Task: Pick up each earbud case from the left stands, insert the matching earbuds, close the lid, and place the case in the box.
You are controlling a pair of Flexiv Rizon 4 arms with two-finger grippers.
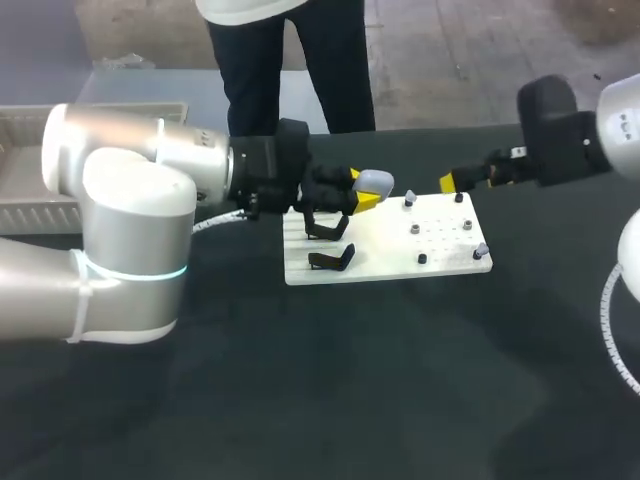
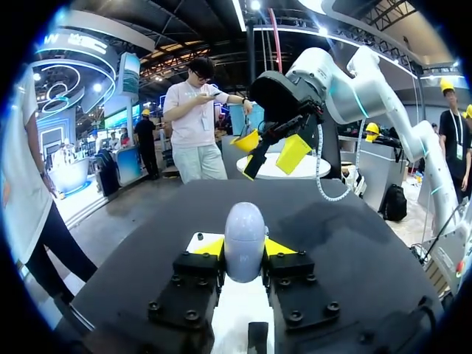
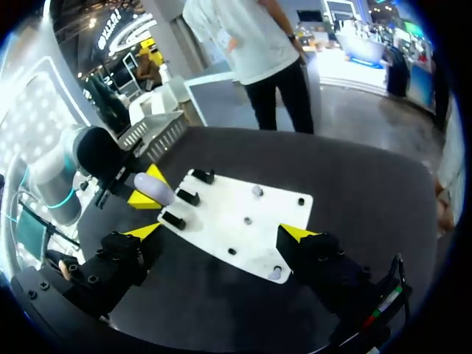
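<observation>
Your left pincer [image 2: 244, 248] is clenched on the grey earbud case [image 2: 244, 225], the white board [image 1: 445, 250] just under it. Your right pincer [image 3: 221, 232] hangs released, that board beneath its spread fingers.

Your left gripper [image 2: 244, 249] clamps the earbud case [image 2: 244, 228] between both fingers, while your right gripper [image 3: 221, 232] faces it, fingers spread wide apart.

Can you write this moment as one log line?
left gripper: shut on grey earbud case, held clear of black stands | right gripper: open, near far edge of white board
</observation>
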